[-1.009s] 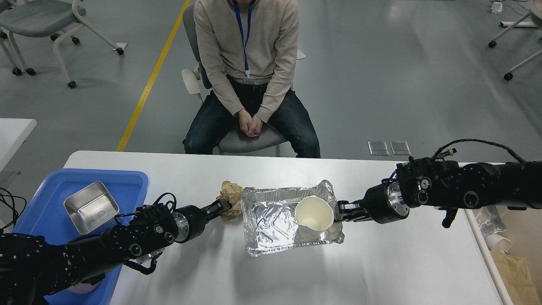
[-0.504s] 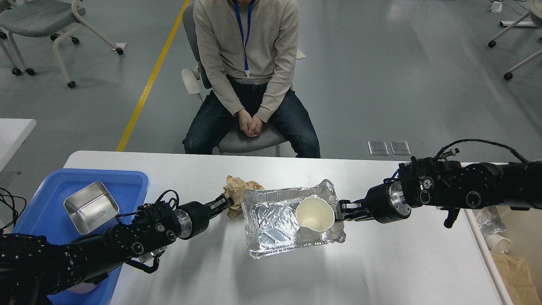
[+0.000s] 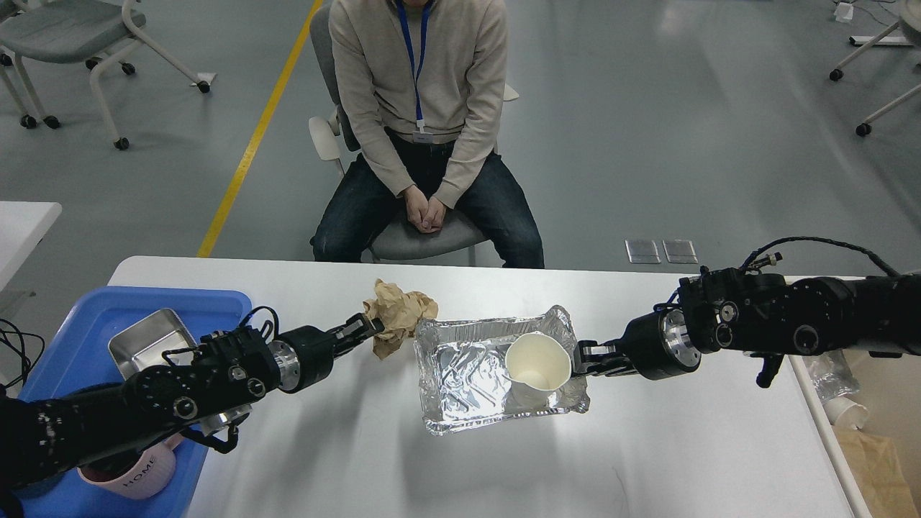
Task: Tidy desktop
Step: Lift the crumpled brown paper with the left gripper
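The left end effector (image 3: 370,329), closed on the crumpled brown paper (image 3: 397,313), should carry it high over the foil tray (image 3: 460,360), which the right end effector (image 3: 581,357) pinches.

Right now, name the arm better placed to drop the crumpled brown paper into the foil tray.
Left. Its tool already grips the crumpled brown paper beside the foil tray; the right tool holds the tray's right rim.
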Controlling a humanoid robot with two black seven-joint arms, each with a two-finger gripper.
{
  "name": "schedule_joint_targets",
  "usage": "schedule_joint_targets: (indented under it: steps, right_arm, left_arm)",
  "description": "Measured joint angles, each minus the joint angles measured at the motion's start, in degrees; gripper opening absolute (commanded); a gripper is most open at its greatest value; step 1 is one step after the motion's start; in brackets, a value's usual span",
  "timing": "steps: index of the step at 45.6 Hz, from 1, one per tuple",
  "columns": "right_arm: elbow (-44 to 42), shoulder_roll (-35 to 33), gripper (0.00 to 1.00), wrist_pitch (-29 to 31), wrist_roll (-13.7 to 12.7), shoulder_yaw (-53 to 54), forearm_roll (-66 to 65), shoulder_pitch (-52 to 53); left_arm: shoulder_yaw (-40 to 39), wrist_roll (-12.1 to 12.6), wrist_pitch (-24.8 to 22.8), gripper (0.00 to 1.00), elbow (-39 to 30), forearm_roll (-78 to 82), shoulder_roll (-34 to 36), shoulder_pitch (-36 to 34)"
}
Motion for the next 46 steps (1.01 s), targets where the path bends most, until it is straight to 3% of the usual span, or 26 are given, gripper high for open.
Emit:
schedule_joint_targets:
  steps: [11,21,35,46]
  right_arm:
    - [-0.01,0.15,0.0,-0.07,0.0,-0.07,-0.03,-0.07]
    - [-0.01,0.42,0.0,-0.34,-0.05,-0.1,-0.03,-0.06]
    - [-0.01,0.3,0.0,-0.43,-0.09,-0.25,-0.02,0.0]
    - [-0.13,0.39,0.0,-0.43,-0.06,-0.27,-0.04,0.01]
  left_arm:
    - [0.96,0.63,4.53,0.0,-18.52,0.02,13.79,-3.52]
    - [1.51,0.65,5.03,0.0,-29.24,0.67,24.65,-6.26]
    - [2.96,0.89,4.68,0.0,-39.35,0.82,32.69,-12.48]
    - [3.89,0.79,3.8,0.0,-39.99,0.94,34.32,-14.39]
